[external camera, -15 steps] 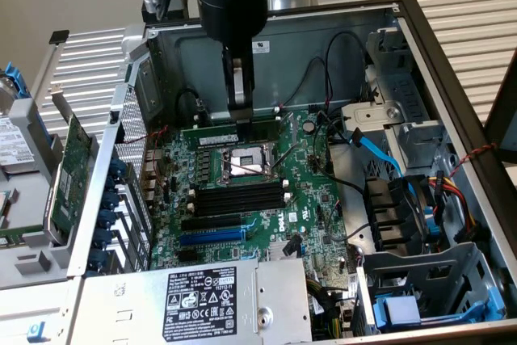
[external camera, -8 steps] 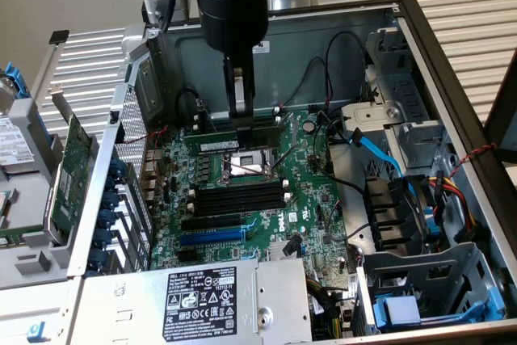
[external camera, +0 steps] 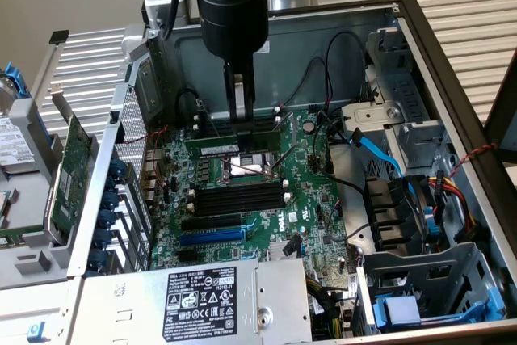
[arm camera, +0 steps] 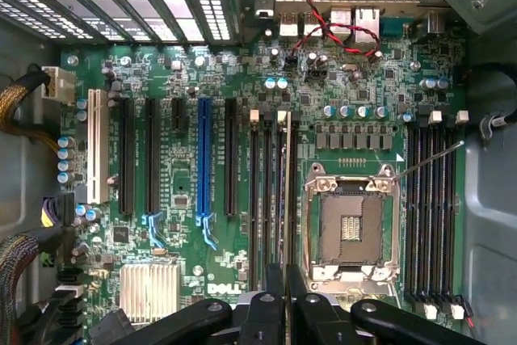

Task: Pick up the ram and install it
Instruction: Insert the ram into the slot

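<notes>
Case (external camera: 323, 46) holds motherboard (external camera: 319, 199); hand (arm camera: 284, 274) grips ram (arm camera: 284, 175) upright at memory slots (arm camera: 260, 199).

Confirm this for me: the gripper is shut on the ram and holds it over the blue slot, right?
Not the blue slot. The wrist view shows the gripper shut on the ram and holding it over the black memory slots next to the CPU socket.

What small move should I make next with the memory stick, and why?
Probably a short, straight push down, I'd judge. The gripper is shut on the memory stick, which stands edge-on along the memory slots beside the processor socket. Whether it is fully seated there I cannot tell.
</notes>
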Controlling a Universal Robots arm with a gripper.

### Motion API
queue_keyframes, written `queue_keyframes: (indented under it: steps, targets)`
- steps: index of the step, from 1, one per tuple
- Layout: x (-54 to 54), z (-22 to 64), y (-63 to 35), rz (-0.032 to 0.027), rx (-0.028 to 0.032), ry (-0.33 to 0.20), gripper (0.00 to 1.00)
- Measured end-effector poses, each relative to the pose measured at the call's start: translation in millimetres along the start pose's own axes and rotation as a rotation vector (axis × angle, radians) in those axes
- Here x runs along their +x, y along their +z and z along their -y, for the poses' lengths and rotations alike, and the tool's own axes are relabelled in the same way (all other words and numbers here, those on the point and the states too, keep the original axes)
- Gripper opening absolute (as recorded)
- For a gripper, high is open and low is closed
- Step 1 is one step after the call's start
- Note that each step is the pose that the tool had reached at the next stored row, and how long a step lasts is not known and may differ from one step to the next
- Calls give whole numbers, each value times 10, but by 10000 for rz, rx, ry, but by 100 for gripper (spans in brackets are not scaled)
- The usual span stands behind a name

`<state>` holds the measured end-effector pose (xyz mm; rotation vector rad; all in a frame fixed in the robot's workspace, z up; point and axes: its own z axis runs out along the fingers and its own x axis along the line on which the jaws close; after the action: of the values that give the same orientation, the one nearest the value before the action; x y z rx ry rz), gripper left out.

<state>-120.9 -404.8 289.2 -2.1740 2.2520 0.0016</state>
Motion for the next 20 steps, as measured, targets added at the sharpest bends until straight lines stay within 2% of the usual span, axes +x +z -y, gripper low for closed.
queue_keyframes:
  steps: [20]
  targets:
    - [48,3,35,-3,-15,-1,13]
